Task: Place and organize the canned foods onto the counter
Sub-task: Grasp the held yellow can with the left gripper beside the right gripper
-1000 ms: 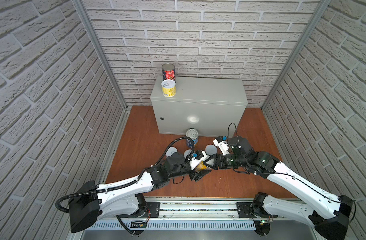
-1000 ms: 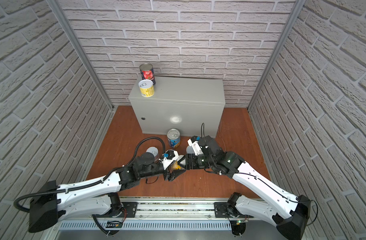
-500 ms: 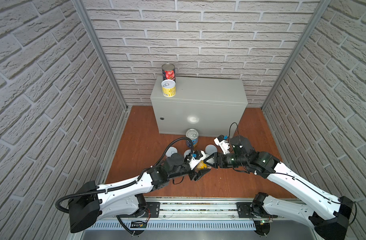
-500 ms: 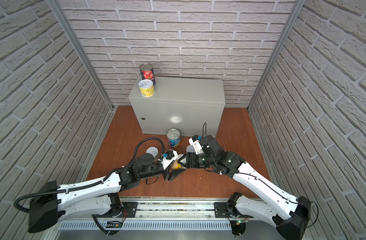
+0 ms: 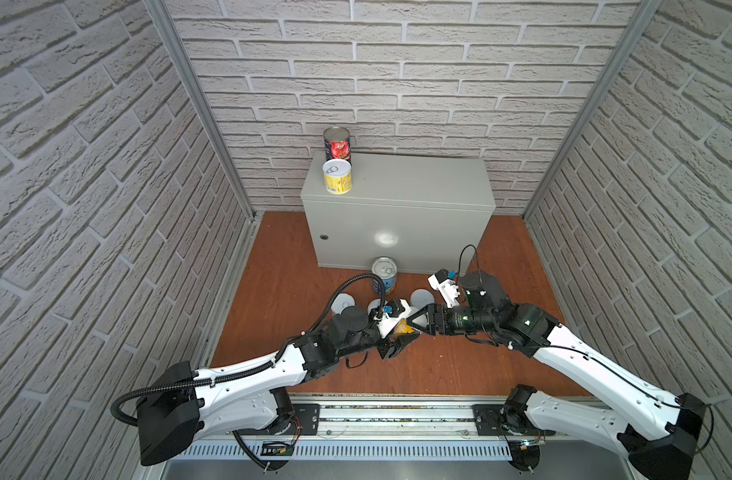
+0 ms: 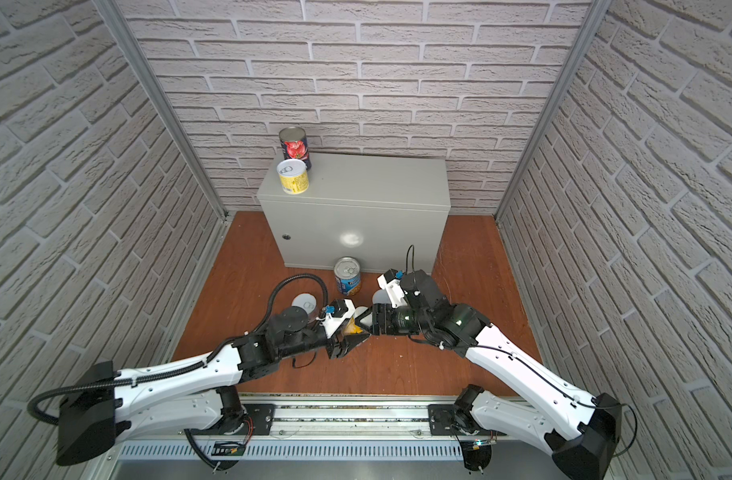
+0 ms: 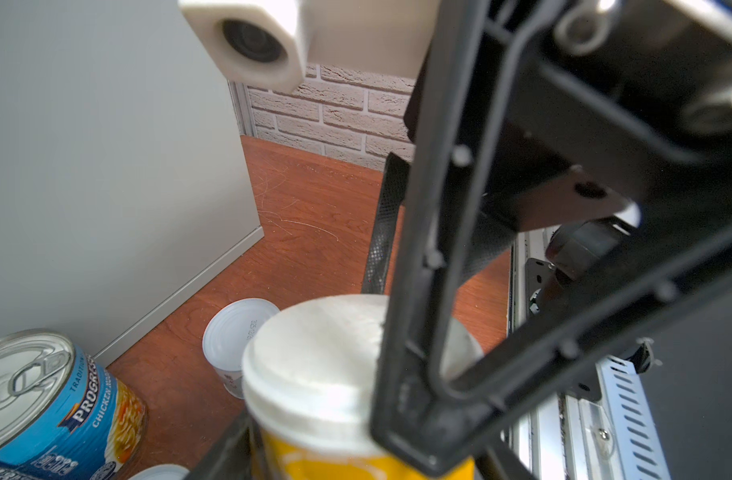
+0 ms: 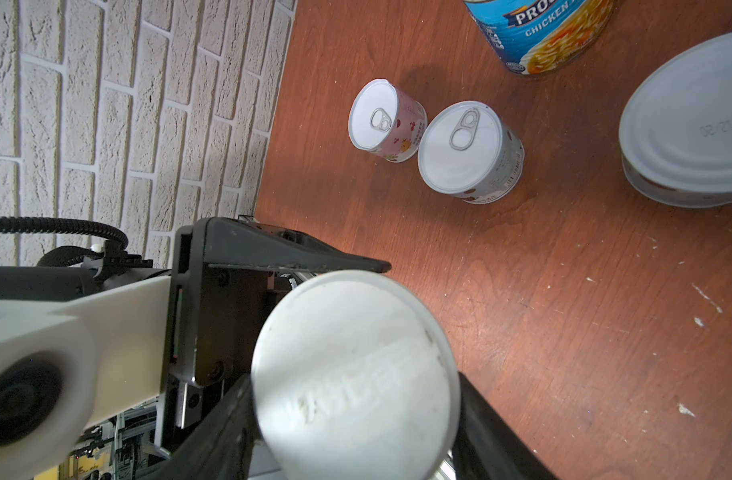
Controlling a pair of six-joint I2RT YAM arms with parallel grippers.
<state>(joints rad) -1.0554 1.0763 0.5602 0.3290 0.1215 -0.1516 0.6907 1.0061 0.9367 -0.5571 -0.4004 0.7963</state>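
Note:
A short yellow can (image 7: 314, 365) hangs above the floor between both arms. My right gripper (image 5: 414, 325) is shut on it, with its fingers (image 8: 484, 419) against both sides of the can's white end (image 8: 356, 374). My left gripper (image 5: 400, 332) reaches in from the opposite side with its jaws on either side of the same can, and contact there is hidden. A tomato can (image 5: 337, 144) and a second yellow can (image 5: 337, 176) stand on the counter (image 5: 418, 187) at its left end, the yellow one in front. The blue Progresso can (image 5: 384, 276) stands on the floor before the counter.
Three short white-topped cans (image 8: 385, 120) (image 8: 468, 153) (image 8: 688, 120) stand on the wooden floor (image 5: 281, 270) near the grippers. Brick walls close in both sides and the back. The arm rail (image 5: 389, 415) runs along the front.
My left gripper's jaws have narrowed around the yellow can. The right gripper has kept its hold, and both arms have barely moved.

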